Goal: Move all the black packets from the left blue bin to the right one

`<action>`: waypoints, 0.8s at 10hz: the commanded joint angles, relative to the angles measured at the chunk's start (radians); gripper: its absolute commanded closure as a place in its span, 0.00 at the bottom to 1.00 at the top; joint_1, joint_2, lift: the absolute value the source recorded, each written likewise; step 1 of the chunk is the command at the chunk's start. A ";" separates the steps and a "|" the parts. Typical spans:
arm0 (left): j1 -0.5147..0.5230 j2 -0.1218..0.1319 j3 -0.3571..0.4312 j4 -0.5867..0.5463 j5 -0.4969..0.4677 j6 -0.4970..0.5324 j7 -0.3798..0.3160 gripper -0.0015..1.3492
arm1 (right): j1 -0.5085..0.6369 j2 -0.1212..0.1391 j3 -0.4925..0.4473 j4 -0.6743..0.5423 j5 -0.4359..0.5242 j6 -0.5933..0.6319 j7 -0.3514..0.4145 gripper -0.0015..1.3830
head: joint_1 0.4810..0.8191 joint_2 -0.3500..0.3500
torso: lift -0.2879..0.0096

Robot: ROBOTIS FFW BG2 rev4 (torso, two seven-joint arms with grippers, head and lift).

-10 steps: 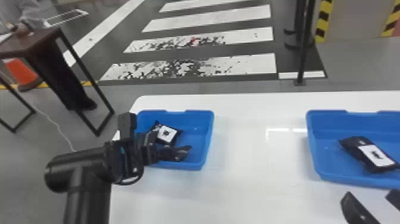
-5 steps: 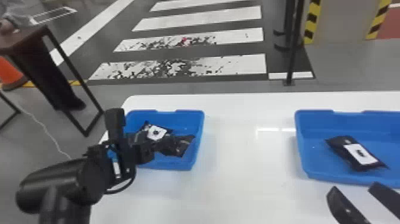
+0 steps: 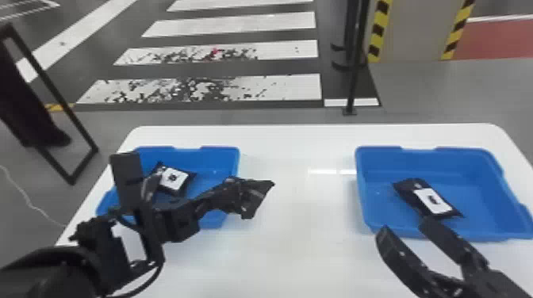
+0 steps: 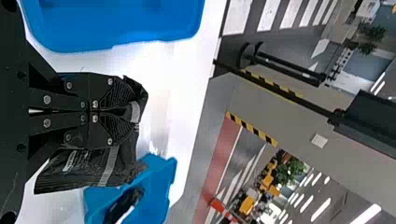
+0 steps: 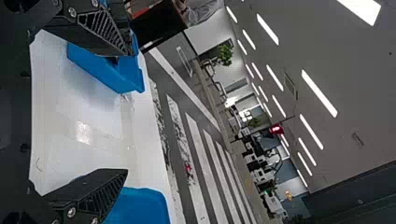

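Observation:
My left gripper (image 3: 232,194) is over the right wall of the left blue bin (image 3: 227,152), shut on a black packet (image 3: 258,191) that sticks out past that wall. In the left wrist view the gripper (image 4: 133,112) pinches the packet (image 4: 88,163), which hangs to one side of the fingers. Another black packet (image 3: 173,180) with a white label lies in the left bin. The right blue bin (image 3: 460,158) holds one labelled black packet (image 3: 430,200). At that bin's near edge my right gripper (image 3: 405,230) stands open; in the right wrist view the gripper (image 5: 123,113) has nothing between its fingers.
Both bins stand on a white table (image 3: 293,237) with a stretch of bare tabletop between them. Beyond its far edge are a black pole (image 3: 357,59) and a striped floor. A dark-framed stand (image 3: 59,99) is at the left, off the table.
The left gripper has moved right and up from inside the left bin, bringing a packet along. The head view has shifted to the right. The right gripper stays open near the right bin.

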 commanded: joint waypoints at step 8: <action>0.034 -0.004 -0.183 -0.047 0.132 0.012 -0.018 0.90 | -0.177 -0.005 0.072 0.143 -0.133 0.120 0.039 0.11 | 0.63 0.53 | 0.50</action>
